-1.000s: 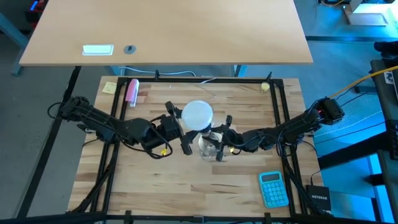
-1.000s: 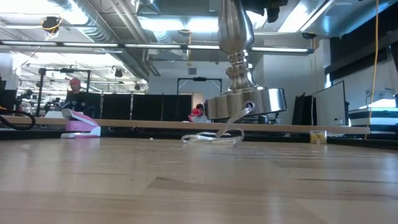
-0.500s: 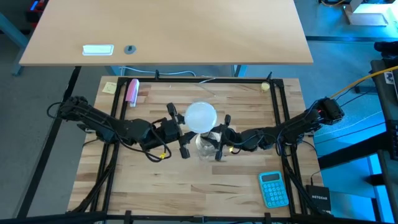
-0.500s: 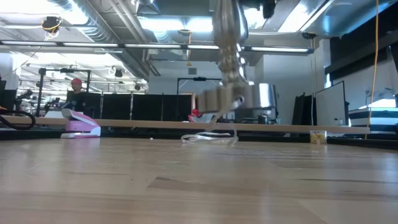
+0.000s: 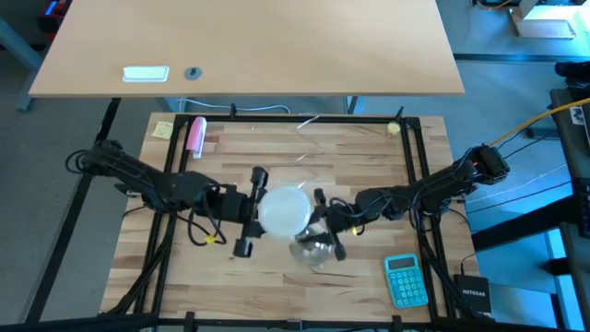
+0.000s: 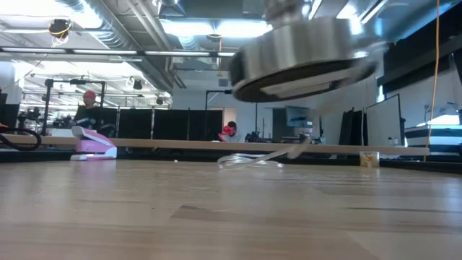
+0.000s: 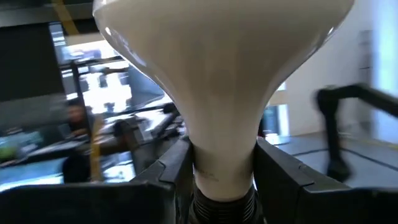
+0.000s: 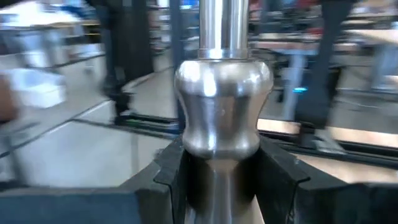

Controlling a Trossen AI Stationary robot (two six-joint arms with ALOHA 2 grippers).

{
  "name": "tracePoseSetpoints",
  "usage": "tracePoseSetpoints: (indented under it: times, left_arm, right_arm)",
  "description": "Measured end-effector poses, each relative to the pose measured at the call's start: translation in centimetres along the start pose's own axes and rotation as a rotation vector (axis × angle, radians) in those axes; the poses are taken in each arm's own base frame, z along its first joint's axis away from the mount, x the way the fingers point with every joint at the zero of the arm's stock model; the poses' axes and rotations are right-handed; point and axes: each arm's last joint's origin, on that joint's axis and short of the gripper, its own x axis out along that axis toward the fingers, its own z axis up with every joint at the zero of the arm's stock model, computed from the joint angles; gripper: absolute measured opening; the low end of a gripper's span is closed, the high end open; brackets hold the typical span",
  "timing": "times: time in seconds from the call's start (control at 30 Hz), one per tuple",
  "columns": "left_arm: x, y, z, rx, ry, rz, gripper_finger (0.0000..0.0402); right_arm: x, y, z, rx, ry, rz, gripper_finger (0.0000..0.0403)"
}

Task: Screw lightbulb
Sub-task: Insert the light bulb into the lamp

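Observation:
The white frosted lightbulb (image 5: 284,208) is held above the middle of the table by my left gripper (image 5: 252,211), which is shut on it. In the left wrist view its globe (image 7: 217,50) fills the picture and its dark, ribbed screw base (image 7: 221,202) shows low between the fingers. My right gripper (image 5: 328,227) is shut on the silver lamp stand (image 5: 313,247), right beside the bulb. In the low view the stand's round foot (image 6: 303,58) hangs well above the table, its underside showing. The stand's clear cord (image 6: 253,159) trails on the tabletop. My left gripper pinches the bulb's narrow neck (image 7: 221,168), just above the screw base, between its two fingers. The fingers come level from the table's left. The bulb is lifted clear of the table. My right gripper pinches the stand's stem below its rounded bulge (image 8: 221,174) between its two fingers. The fingers come level from the table's right and lie across the stem. The stand is lifted clear of the table and tilted.
A blue calculator (image 5: 406,279) lies at the near right. A pink stapler (image 5: 195,134) and a yellow note (image 5: 162,129) lie at the far left. Black frame rails (image 5: 419,184) run along the table's sides. A second table (image 5: 249,46) stands behind.
Both grippers have moved toward the table's near edge, carrying the bulb and the stand with them. The stand has risen and tipped, so its foot now hangs higher and nearer the low camera with its underside showing. The cord has dragged along the table.

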Motion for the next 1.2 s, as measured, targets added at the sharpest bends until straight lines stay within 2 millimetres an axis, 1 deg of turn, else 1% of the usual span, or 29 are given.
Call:
tracePoseSetpoints:
  times: [0.17, 0.3, 0.4, 0.43, 0.5, 0.63, 0.73, 0.83, 0.97, 1.07, 1.2]
  left_arm:
    - [0.3, 0.7, -0.3, 0.023, -0.030, -0.193, 0.0121]
    - [0.4, 1.5, -0.5, 0.025, -0.052, -0.292, 0.0121]
    - [0.4, 1.6, -0.4, 0.018, -0.059, -0.290, 0.0119]
    - [0.4, 1.6, -0.4, 0.019, -0.063, -0.285, 0.0124]
    - [0.4, 1.6, -0.3, 0.024, -0.073, -0.274, 0.0157]
    - [0.2, 1.8, -0.5, 0.024, -0.047, -0.250, 0.0238]
    - [-0.4, 1.6, 0.1, 0.018, -0.019, -0.187, 0.0276]
    - [-1.3, 1.3, 0.6, 0.024, 0.028, -0.112, 0.0295]
    - [-3.0, 0.3, 1.5, 0.033, 0.101, 0.024, 0.0299]
    - [-4.0, -0.7, 2.1, 0.041, 0.135, 0.167, 0.0296]
    - [-4.4, -1.3, 2.6, 0.036, 0.134, 0.406, 0.0291]
  right_arm:
    - [0.2, 0.4, 0.3, 0.013, 0.080, 0.148, 0.0137]
    - [0.4, 0.4, 0.7, 0.008, 0.089, 0.151, 0.0137]
    - [0.4, 0.3, 0.6, -0.013, 0.101, 0.107, 0.0137]
    - [0.4, 0.3, 0.5, -0.018, 0.104, 0.091, 0.0137]
    - [0.4, 0.2, 0.5, -0.024, 0.111, 0.038, 0.0137]
    - [0.4, 0.0, 0.7, -0.046, 0.112, -0.064, 0.0137]
    - [0.4, -0.1, 0.6, -0.031, 0.129, -0.088, 0.0137]
    - [0.2, -0.3, 0.9, -0.029, 0.155, -0.154, 0.0137]
    - [-0.1, -0.5, 1.6, -0.035, 0.144, -0.247, 0.0137]
    - [-0.5, -0.9, 2.1, -0.042, 0.129, -0.363, 0.0137]
    - [-0.8, -1.5, 2.1, -0.089, 0.139, -0.555, 0.0137]
